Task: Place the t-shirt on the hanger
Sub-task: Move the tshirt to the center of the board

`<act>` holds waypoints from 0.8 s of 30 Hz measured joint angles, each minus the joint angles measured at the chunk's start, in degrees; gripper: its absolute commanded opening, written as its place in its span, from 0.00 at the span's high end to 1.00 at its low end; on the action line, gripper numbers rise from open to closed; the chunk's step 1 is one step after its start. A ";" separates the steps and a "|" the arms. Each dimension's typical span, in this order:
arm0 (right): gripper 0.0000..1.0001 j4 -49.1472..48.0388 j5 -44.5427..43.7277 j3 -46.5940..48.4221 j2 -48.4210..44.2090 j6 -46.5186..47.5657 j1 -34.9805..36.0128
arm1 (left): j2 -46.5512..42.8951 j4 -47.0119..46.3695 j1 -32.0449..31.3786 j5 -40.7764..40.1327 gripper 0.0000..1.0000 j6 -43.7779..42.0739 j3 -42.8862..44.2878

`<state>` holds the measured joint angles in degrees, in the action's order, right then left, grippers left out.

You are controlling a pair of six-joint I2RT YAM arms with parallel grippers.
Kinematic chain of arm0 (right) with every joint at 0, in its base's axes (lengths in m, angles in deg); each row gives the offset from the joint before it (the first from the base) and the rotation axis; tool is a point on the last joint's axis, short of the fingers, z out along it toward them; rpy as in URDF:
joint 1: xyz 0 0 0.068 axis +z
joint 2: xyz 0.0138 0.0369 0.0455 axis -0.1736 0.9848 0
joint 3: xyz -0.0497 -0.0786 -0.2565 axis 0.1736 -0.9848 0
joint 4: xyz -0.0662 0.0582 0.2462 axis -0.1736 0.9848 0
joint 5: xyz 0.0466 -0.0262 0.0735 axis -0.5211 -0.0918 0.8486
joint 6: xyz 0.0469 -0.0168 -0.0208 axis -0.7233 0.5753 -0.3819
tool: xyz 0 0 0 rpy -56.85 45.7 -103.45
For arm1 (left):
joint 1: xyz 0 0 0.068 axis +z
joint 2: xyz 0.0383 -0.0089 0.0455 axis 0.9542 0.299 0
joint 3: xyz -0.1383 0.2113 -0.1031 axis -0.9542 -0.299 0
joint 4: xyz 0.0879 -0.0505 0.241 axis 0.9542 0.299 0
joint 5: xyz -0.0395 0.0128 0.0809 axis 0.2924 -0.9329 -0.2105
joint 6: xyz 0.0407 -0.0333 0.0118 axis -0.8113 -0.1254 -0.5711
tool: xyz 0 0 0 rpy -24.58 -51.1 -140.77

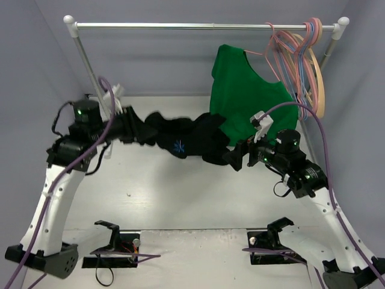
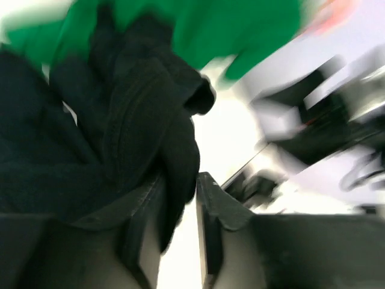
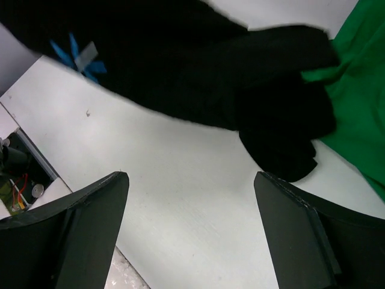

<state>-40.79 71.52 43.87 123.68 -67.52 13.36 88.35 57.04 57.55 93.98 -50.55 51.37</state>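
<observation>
Cloth of the black t-shirt stretches as a bunched band between the two arms, over the middle of the tabletop. Its small blue mark faces up near the band's centre. The band hangs clear of the tabletop.

The shirt's left end runs straight into the left claw, which points right. The left wrist view is smeared by blur. In it, a fold of the black cloth hangs down into the narrow gap between that claw's two fingers. The fingers stand close together, but I cannot tell whether they pinch the fold or merely flank it. The rest of the shirt is heaped in folds just past those fingertips.

The shirt's right end lies just in front of the right claw, which points left toward it. That claw is spread wide. The right wrist view shows its two fingers far apart with only bare tabletop between them. The black cloth crosses that view beyond the fingertips and touches neither finger. A rounded lump of the shirt hangs nearer the finger on that view's right side.

Behind the shirt's right end, a green t-shirt hangs from the rail. The pink wire hanger hangs by its hook at the rail's right end, among blue hangers and a tan hanger. It is well apart from the black shirt and from both claws.
</observation>
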 measured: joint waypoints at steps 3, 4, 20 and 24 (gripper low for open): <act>0.15 -0.76 0.81 0.00 3.72 0.00 0.04 | -4.09 3.15 -0.22 -5.20 0.60 -3.41 -13.92; 0.16 -0.94 1.09 0.00 5.01 0.00 0.11 | -4.17 4.33 -0.28 -8.02 0.58 -4.15 -17.20; 0.32 -8.17 -8.39 8.35 38.64 2.49 16.79 | 2.16 1.18 8.74 -28.15 0.50 2.84 -42.34; 0.31 -9.44 -11.10 10.93 46.23 3.32 18.80 | 2.16 -0.48 9.62 -27.32 0.50 6.40 -48.13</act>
<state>-50.23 60.42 54.80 169.91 -64.20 32.16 90.51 56.56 67.17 66.66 -44.15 3.24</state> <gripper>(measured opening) 0.684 0.494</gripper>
